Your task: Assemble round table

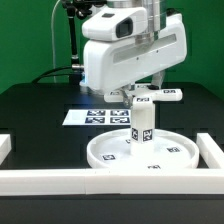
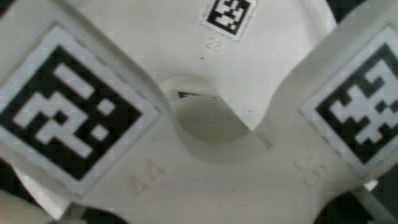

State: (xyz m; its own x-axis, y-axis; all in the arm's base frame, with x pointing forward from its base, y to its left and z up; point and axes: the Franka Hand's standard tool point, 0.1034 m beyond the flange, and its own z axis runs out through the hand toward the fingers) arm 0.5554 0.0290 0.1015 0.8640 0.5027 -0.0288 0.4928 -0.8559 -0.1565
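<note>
We've got the end effector (image 1: 135,92) low over the post (image 1: 143,126), which stands upright in the hub of the disc (image 1: 105,152) on the table (image 1: 35,100). The cross (image 1: 157,98) lies flat directly under the end effector. Whether it is seated on the post or just above it, we can't tell. Its centre looks lined up with the post's vertical axis, straight below. The fingers are pinching the cross. No readable words, only square tags (image 2: 75,100) and small printed numbers.
</note>
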